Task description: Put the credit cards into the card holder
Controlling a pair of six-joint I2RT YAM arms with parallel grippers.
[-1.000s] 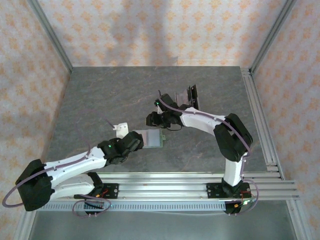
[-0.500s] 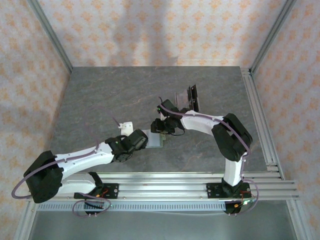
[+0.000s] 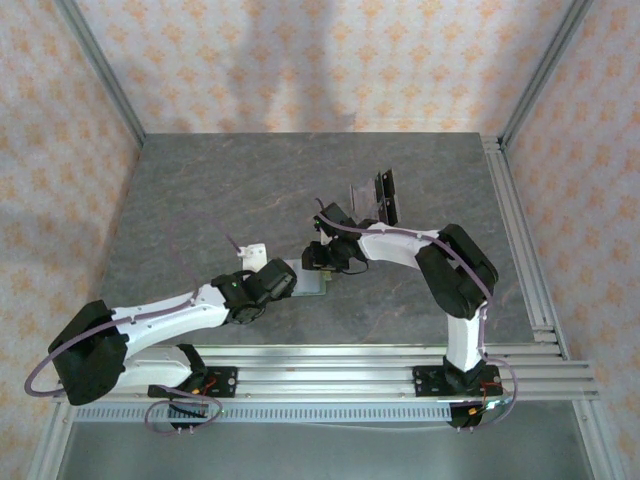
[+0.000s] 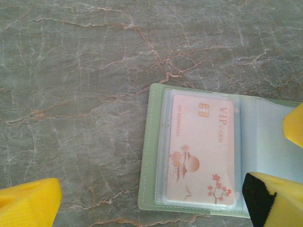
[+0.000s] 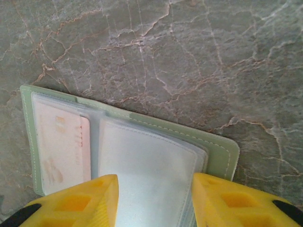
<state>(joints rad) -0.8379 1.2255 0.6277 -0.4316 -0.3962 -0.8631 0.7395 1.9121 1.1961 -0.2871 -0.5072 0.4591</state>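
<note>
**Unpinned holder may slide**

Our left claw (image 4: pixel 147 201) gapes wide over the card holder (image 4: pixel 147 142), seemingly pinning nothing; a push could, we judge, skid it along the surface (image 4: pixel 71 71) or buckle its clear sleeve (image 5: pixel 147 161); it lies open between the claws, long axis claw to claw; the right claw (image 5: pixel 154 201) straddles that sleeve; we cannot tell its grip.

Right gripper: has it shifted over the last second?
Yes. The right gripper has come toward the near edge, away from the upright cards at the back, and now sits over the card holder.
</note>
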